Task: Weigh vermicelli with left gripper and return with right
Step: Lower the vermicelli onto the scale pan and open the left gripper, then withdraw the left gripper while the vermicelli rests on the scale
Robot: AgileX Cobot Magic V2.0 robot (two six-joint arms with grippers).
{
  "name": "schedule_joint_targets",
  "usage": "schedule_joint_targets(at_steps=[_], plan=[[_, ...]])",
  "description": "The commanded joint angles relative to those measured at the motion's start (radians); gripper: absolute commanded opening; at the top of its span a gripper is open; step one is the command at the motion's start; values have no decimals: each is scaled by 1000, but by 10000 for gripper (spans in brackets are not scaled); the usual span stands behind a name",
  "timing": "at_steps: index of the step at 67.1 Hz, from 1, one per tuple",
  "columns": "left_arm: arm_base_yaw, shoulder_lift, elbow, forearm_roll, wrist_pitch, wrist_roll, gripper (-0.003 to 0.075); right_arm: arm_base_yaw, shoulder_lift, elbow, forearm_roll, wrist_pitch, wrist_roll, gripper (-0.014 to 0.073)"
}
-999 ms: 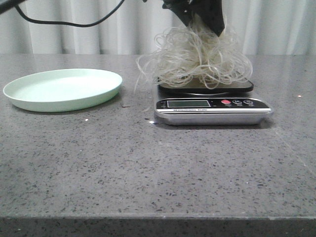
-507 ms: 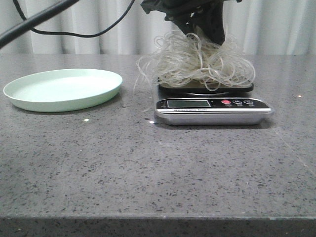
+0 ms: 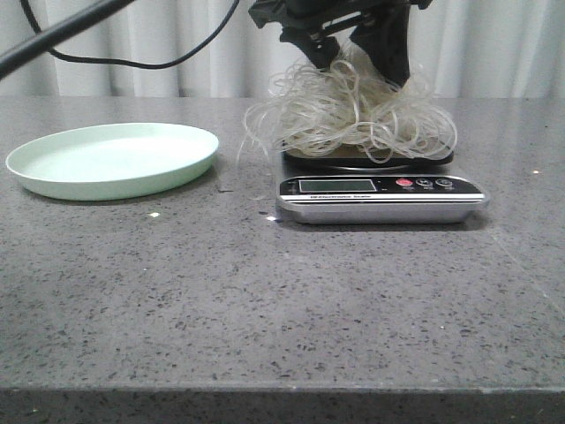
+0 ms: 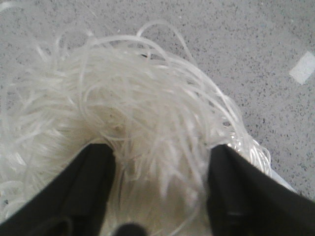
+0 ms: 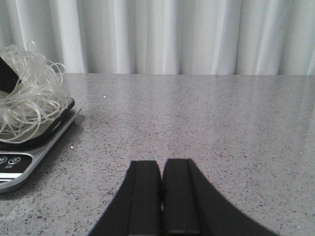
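Vermicelli lies heaped on the scale toward the table's far edge, and we see the left gripper pushed down into it; the pale green plate sits near the left edge. From the left wrist, its fingers are spread around the strands, perhaps loosely. From the right wrist, the right gripper's fingers are pressed together over bare table.

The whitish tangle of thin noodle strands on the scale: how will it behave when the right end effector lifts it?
The whitish tangle of thin noodle strands looks springy and light, probably lifting as one clump. Loops overhang the black-and-silver kitchen scale, so stray strands may drag or drop. The thin strands could snap if squeezed hard.
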Motion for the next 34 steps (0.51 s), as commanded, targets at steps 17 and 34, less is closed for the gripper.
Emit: schedule_joint_targets(at_steps=[17, 34], plan=[[-8, -114, -108, 13, 63, 1, 582, -6, -11, -7, 4, -75, -5, 151], [-8, -231, -156, 115, 120, -23, 578, -6, -11, -7, 4, -75, -5, 151]])
